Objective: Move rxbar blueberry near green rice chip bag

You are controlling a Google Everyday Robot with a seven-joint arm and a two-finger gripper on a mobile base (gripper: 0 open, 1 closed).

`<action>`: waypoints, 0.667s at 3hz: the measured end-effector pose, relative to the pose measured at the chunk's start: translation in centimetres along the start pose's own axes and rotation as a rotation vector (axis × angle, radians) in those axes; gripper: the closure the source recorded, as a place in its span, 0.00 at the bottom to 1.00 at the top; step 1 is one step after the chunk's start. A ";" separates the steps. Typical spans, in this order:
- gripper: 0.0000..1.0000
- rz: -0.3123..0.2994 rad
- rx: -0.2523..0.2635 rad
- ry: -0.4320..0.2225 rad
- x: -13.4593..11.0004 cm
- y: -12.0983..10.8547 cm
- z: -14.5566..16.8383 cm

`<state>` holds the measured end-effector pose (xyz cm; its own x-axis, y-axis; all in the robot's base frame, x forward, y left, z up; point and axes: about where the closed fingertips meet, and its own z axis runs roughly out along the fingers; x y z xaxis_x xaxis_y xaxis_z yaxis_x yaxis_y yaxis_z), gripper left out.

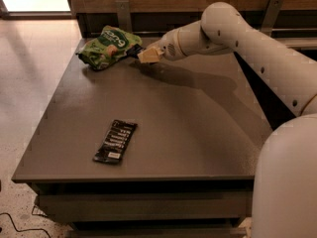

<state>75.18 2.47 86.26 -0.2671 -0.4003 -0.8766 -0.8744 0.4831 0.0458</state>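
Rxbar blueberry (134, 50) is clamped in my gripper (146, 55). Only its dark end pokes out at my nine o'clock, touching or just short of the green rice chip bag (106, 47); I cannot tell which. In the one camera view my gripper hangs low over the grey table (198, 133), at about twelve o'clock on its top, with my white arm (237, 33) reaching in from two o'clock. The bag lies at eleven o'clock, near the far corner. A black-wrapped bar (115, 141) lies flat at seven o'clock, well apart from us.
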 end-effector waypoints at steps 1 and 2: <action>1.00 -0.004 0.048 0.073 0.3 -0.3 1.2; 0.85 -0.003 0.056 0.092 0.5 -0.3 1.6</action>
<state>75.98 3.34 85.00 -0.3027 -0.4708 -0.8287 -0.8520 0.5233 0.0139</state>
